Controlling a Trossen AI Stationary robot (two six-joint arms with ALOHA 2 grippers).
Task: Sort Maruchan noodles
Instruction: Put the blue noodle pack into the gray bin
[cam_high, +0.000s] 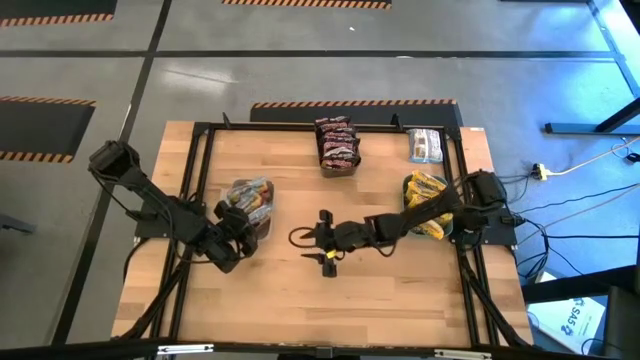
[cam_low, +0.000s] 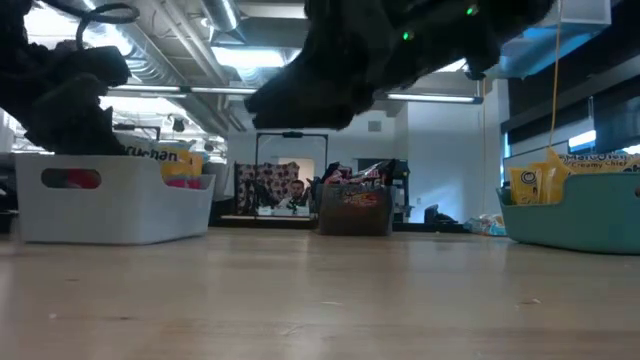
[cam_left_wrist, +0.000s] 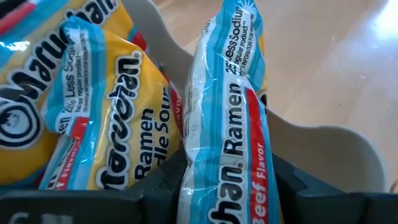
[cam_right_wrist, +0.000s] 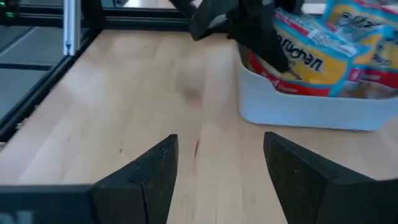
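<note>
High view: left gripper (cam_high: 237, 232) sits at the near edge of the clear bin (cam_high: 262, 222) left of table centre, which holds yellow Maruchan packets (cam_high: 250, 196); grip detail is not resolvable here. Right gripper (cam_high: 325, 243) hangs over bare table (cam_high: 300, 300) mid-board, empty, fingers apart. At the far edge there is a dark tray of red-orange packets (cam_high: 337, 143), a silver-white packet (cam_high: 425, 145) to its right, and a green dish (cam_high: 455, 228) with more yellow packets (cam_high: 427, 188) under the right arm. Low view: adds side-on height only; a pale bin (cam_low: 110, 205) at left with yellow packets (cam_low: 182, 165) poking over its rim, a teal dish (cam_low: 570, 222) at right with upright yellow packets (cam_low: 535, 180), the dark tray (cam_low: 355, 215) behind, both arms just dark masses overhead. Left wrist view: the only one showing the grasp; the dark fingers (cam_left_wrist: 158, 186) are clamped on a blue-and-yellow 25% Less Sodium beef ramen packet (cam_left_wrist: 227, 118) standing on end at the bin's wall (cam_left_wrist: 323, 140), with other yellow packets (cam_left_wrist: 93, 106) lying beside it inside the bin. Right wrist view: both fingers (cam_right_wrist: 149, 171) spread wide over bare wood, nothing between them; the bin (cam_right_wrist: 311, 106) and the left arm's gripper (cam_right_wrist: 249, 28) are ahead.
</note>
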